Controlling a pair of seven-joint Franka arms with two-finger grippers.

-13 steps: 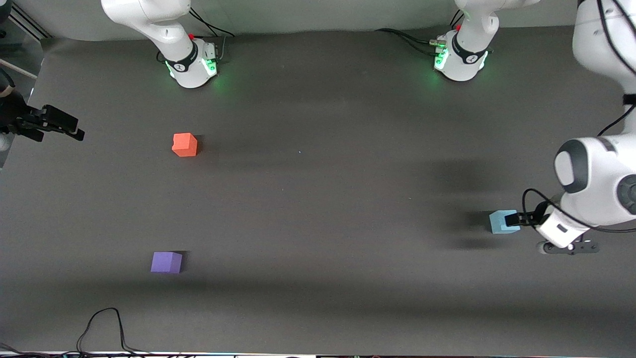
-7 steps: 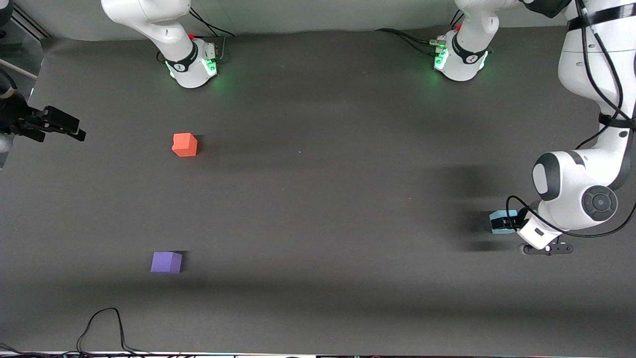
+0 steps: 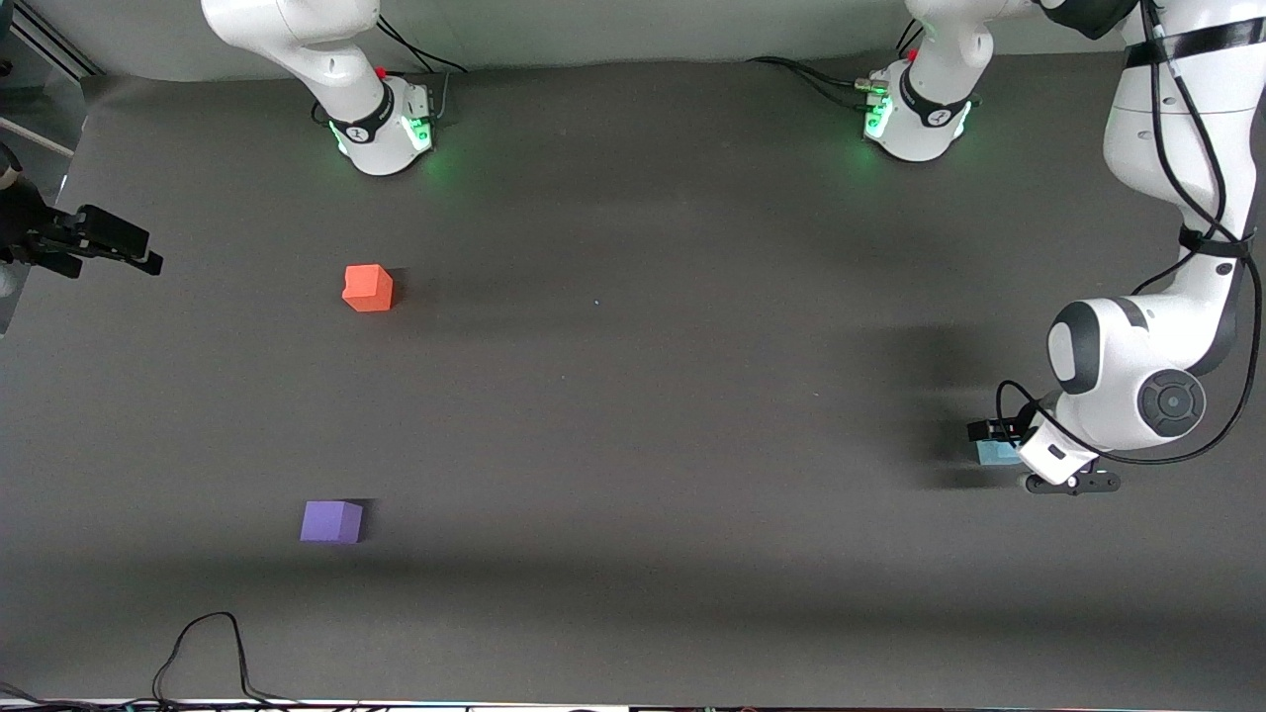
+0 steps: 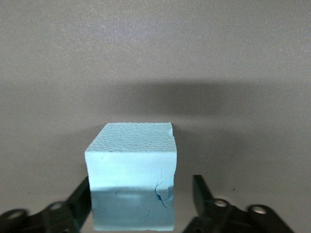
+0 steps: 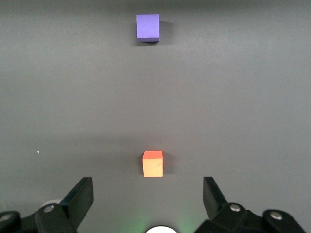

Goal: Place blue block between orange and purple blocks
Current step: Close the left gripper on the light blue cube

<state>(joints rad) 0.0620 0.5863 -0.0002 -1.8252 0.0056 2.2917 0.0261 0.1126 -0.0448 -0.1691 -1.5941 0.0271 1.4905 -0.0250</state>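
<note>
The blue block (image 3: 995, 454) sits on the dark table at the left arm's end. My left gripper (image 3: 994, 437) is low over it and open. In the left wrist view the block (image 4: 131, 170) stands between the two fingers of the gripper (image 4: 141, 187), one close against it, the other with a gap. The orange block (image 3: 368, 288) and the purple block (image 3: 331, 521) lie toward the right arm's end, the purple one nearer the camera. My right gripper (image 3: 138, 257) waits open at that table end. Its wrist view shows the orange block (image 5: 153, 164) and the purple block (image 5: 147, 26) past the open gripper (image 5: 148, 189).
The two arm bases (image 3: 381, 129) (image 3: 915, 119) stand along the table's back edge. A black cable (image 3: 208, 643) loops on the table at the edge nearest the camera. Bare dark mat (image 3: 643, 396) lies between the blocks.
My left arm has swung in toward the blue block and its gripper now straddles it, covering most of it in the front view. The right gripper has barely shifted. The blocks have not moved.
</note>
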